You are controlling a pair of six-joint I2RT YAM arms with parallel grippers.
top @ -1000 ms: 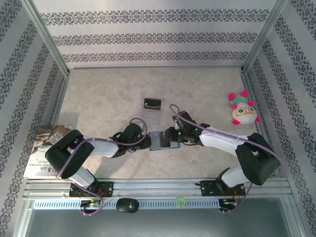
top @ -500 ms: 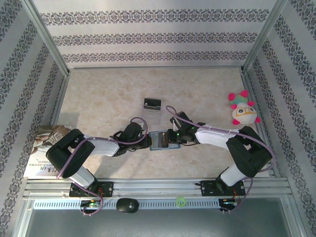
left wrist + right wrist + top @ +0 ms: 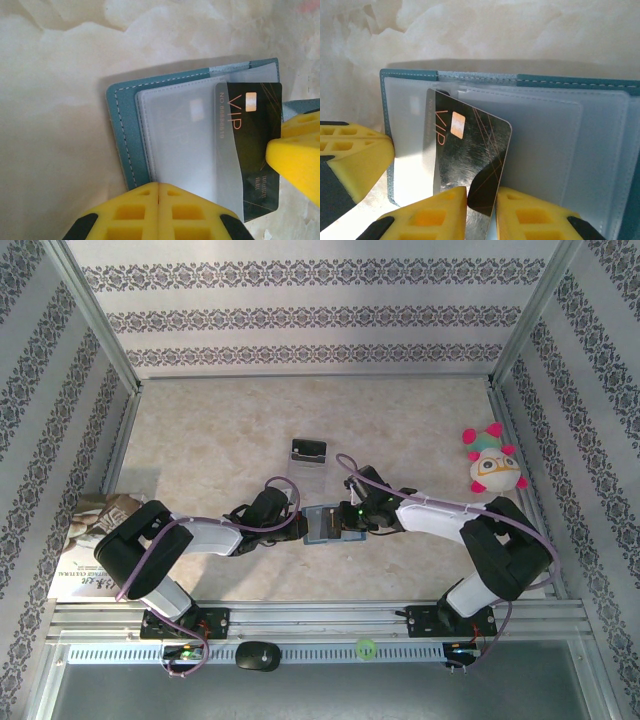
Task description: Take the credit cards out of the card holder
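The teal-blue card holder (image 3: 322, 523) lies open on the table between both grippers, its clear sleeves (image 3: 185, 140) facing up. A black credit card (image 3: 470, 150) marked VIP sticks tilted, partly out of a sleeve. My right gripper (image 3: 481, 200) is part open around the card's near end, one yellow finger at each face. My left gripper (image 3: 158, 186) is shut, its joined tips resting on the holder's (image 3: 122, 130) edge by the sleeves. The card (image 3: 255, 150) and a right finger (image 3: 295, 160) show in the left wrist view. From above, the left gripper (image 3: 300, 524) and right gripper (image 3: 348, 520) meet at the holder.
A clear plastic stand with a black piece (image 3: 308, 453) stands just behind the holder. A plush toy (image 3: 493, 460) lies at the right wall. A printed booklet (image 3: 85, 550) sits at the near left. Patterned walls enclose the table.
My right gripper's jaws have narrowed around the card, and the right arm's elbow has swung in towards the centre. The left arm has stayed put.
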